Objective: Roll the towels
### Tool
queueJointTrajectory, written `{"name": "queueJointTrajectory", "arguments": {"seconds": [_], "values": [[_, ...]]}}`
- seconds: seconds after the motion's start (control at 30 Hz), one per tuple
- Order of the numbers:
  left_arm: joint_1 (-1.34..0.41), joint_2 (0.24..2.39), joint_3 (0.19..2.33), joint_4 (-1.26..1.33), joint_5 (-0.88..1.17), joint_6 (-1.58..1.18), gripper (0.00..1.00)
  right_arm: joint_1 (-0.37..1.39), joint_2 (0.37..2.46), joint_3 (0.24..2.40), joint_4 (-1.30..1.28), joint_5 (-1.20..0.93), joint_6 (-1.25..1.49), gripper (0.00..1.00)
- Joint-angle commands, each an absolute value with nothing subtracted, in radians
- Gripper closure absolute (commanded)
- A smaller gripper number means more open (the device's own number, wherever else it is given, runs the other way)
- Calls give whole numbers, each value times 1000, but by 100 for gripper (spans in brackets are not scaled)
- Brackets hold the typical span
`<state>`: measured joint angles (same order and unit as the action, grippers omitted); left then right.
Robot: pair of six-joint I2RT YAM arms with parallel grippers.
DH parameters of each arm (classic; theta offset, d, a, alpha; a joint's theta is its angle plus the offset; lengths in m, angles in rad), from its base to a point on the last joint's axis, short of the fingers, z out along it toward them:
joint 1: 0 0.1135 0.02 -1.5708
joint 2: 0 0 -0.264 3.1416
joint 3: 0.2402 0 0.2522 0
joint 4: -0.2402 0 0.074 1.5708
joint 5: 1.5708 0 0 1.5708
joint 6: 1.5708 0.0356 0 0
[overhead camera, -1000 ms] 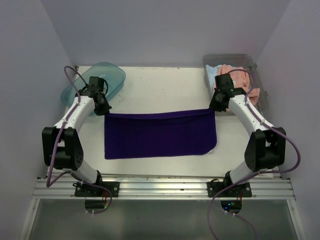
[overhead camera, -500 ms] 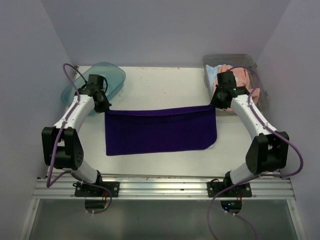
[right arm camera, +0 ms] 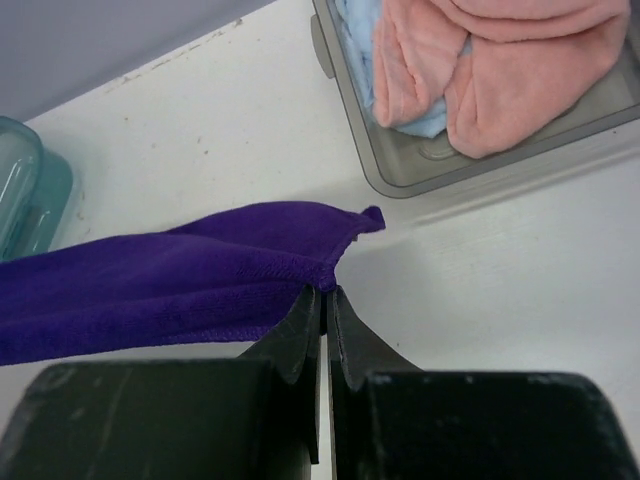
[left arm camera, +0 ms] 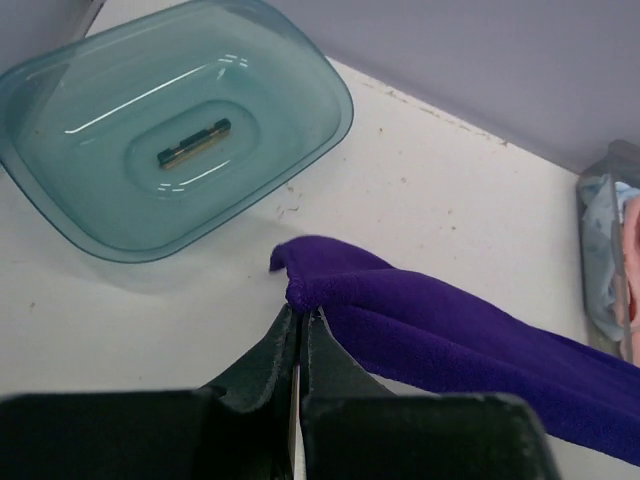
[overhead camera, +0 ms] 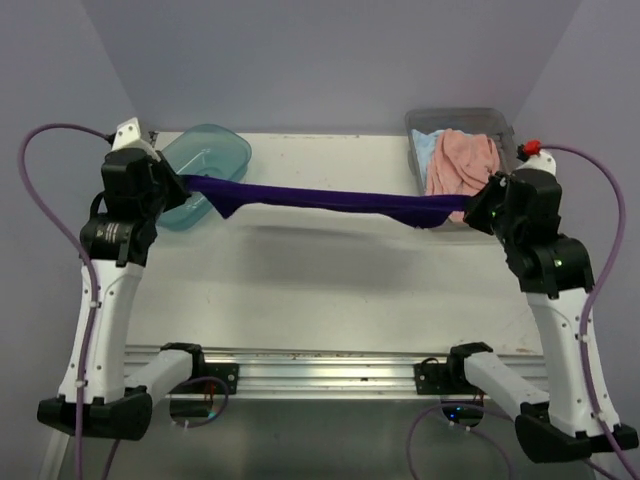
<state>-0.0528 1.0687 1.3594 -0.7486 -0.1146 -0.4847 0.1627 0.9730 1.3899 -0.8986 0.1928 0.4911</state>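
A dark purple towel (overhead camera: 330, 203) hangs stretched in the air above the table, held at both ends. My left gripper (left arm camera: 301, 312) is shut on its left corner (left arm camera: 310, 285), and my right gripper (right arm camera: 327, 292) is shut on its right corner (right arm camera: 340, 262). In the top view the left gripper (overhead camera: 183, 183) sits over the teal tub and the right gripper (overhead camera: 472, 208) beside the grey bin. A salmon pink towel (overhead camera: 460, 160) and a light blue towel (overhead camera: 425, 148) lie bunched in the grey bin.
A teal translucent tub (overhead camera: 203, 172) stands at the back left of the table, under the towel's left end. The clear grey bin (overhead camera: 508, 128) stands at the back right. White walls close in the table (overhead camera: 330, 290) on three sides.
Both arms have risen and spread apart, lifting the purple towel off the table. It lay flat and spread before; now it hangs as a taut, gathered band between the grippers.
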Motion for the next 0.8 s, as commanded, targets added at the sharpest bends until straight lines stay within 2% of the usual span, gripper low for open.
{"name": "queueJointTrajectory", "arguments": {"seconds": [0.0,0.2,0.43,0.53,0.6,0.77], "values": [[-44,987,1407,-824,-127,-453,100,160,898,1436,-1040,221,457,100],[-44,813,1439,-951,-150,-469,100,160,743,1532,-1242,239,454,100],[-45,666,1433,-1066,-152,-514,100,160,690,1620,-1463,218,482,100],[-46,684,1391,-1084,-135,-525,100,160,695,1527,-1425,206,502,100],[-44,713,1313,-1075,-135,-526,100,160,706,1383,-1373,195,511,100],[-44,892,1039,-893,-144,-520,100,160,849,1047,-1004,196,540,100]]}}
